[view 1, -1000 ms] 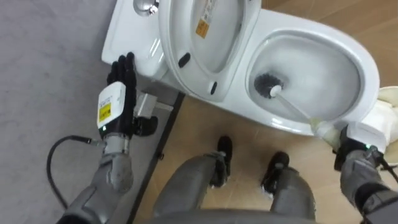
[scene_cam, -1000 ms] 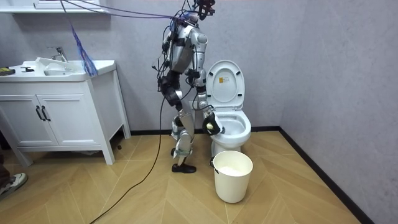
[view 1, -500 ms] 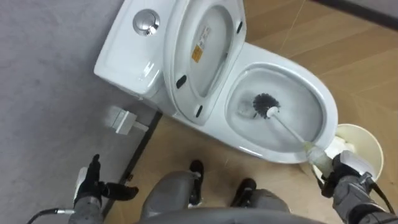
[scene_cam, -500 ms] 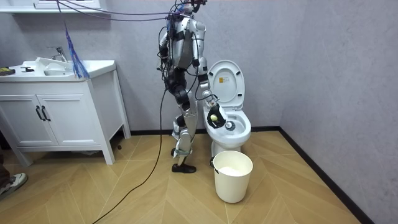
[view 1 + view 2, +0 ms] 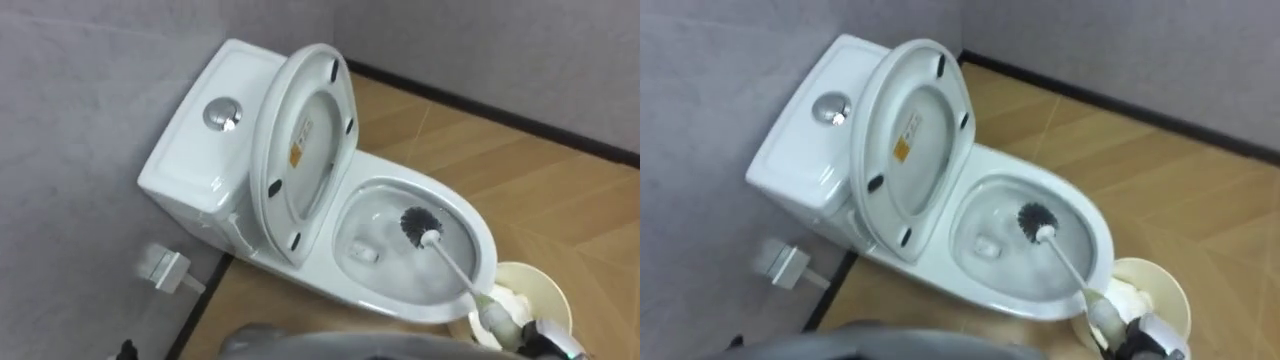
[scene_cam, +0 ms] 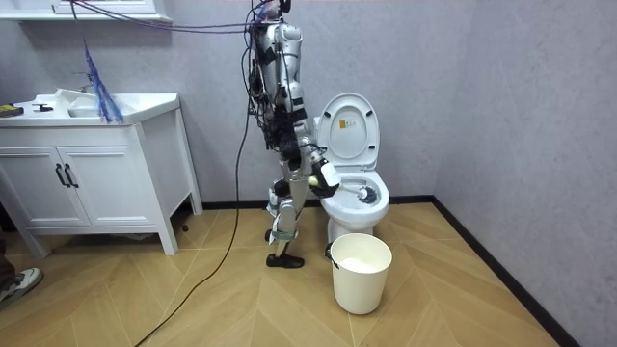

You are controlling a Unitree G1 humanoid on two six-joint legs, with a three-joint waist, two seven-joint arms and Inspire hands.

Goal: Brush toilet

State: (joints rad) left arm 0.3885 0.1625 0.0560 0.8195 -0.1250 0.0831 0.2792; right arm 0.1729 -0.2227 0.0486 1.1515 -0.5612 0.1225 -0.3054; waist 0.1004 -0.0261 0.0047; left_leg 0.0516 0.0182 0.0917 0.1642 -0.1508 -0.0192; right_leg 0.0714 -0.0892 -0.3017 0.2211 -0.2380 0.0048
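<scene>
The brush [image 5: 416,226] lies with its head inside the toilet [image 5: 195,165] bowl, its handle grasped by the right hand [image 6: 324,176]. The left hand [image 5: 127,349] – its state cannot be told. A bucket [image 6: 362,273] stands near on the wooden floor [image 6: 193,308], a vanity [image 6: 87,183] far left.

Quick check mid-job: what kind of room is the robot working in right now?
Most likely a home bathroom: a white toilet with its lid raised, a toilet brush in its bowl, and a vanity cabinet with a basin and tap against the wall.
</scene>
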